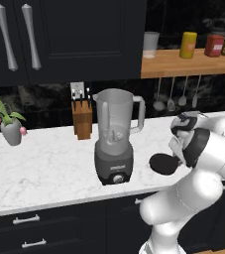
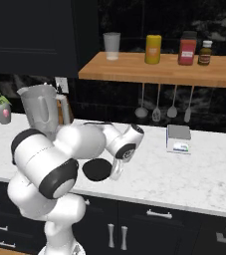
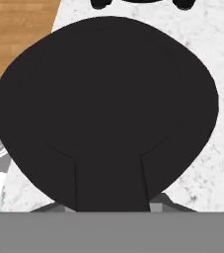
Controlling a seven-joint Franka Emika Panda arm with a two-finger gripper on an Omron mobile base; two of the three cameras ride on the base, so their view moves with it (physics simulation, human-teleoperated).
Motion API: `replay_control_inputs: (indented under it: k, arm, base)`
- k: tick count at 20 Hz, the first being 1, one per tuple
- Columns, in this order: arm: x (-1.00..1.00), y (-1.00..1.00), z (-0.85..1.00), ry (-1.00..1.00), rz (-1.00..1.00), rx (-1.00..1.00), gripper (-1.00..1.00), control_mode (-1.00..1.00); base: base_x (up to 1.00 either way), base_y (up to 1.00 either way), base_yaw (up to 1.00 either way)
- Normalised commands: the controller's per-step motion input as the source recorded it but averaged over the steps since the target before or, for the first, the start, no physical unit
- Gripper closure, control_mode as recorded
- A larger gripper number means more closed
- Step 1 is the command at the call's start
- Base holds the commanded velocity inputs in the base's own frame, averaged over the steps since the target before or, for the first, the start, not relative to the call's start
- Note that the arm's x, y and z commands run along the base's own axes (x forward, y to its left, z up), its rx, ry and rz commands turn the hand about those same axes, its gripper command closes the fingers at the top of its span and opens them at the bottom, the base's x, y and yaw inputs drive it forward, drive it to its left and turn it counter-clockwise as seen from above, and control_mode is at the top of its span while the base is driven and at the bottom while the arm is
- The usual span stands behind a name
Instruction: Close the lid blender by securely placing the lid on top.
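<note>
The hand [image 3: 111,210] is clamping the flat round matte black lid [image 1: 163,163] by its tab, low over the white marble table [image 1: 44,168], at three o'clock from the tall translucent grey blender [image 1: 115,136], probably readying a lift onto its open mouth.
</note>
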Motion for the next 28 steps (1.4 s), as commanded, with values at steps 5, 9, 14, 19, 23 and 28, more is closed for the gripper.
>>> replay_control_inputs:
  k: [5, 9, 14, 19, 23, 28]
  arm:
    - [-0.01, 0.13, 0.68, 0.00, -0.17, 0.08, 1.00, -1.00]
    - [-0.22, 0.14, 0.66, -0.06, -0.09, 0.12, 1.00, -1.00]
    - [-0.43, 0.18, 0.65, -0.09, -0.05, 0.13, 1.00, -1.00]
    - [-0.33, 0.19, 0.79, -0.09, 0.00, 0.11, 1.00, -1.00]
    - [-0.20, 0.14, 0.96, -0.15, 0.00, 0.09, 1.00, -1.00]
    - [-0.17, 0.16, 1.00, -0.20, 0.00, 0.03, 1.00, -1.00]
  base:
    - [0.00, 0.00, 0.00]
    - [0.00, 0.00, 0.00]
    - [0.00, 0.00, 0.00]
    - [0.00, 0.00, 0.00]
    - [0.00, 0.00, 0.00]
    - [0.00, 0.00, 0.00]
